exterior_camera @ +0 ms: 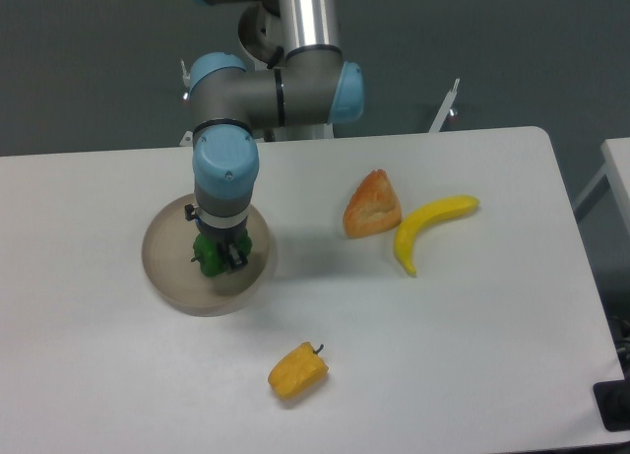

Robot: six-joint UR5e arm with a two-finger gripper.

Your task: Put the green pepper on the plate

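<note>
The green pepper [209,254] is a small dark-green lump held between the fingers of my gripper [220,258], which is shut on it. Both are over the middle of the plate [167,267], a round beige-grey dish on the left part of the table. Whether the pepper touches the plate's surface I cannot tell. The arm's wrist hides the top of the pepper and part of the plate.
A yellow pepper [297,369] lies in front of the plate toward the table's near edge. To the right are an orange wedge-shaped food piece [372,204] and a banana [429,227]. The arm's base [295,60] stands behind the table.
</note>
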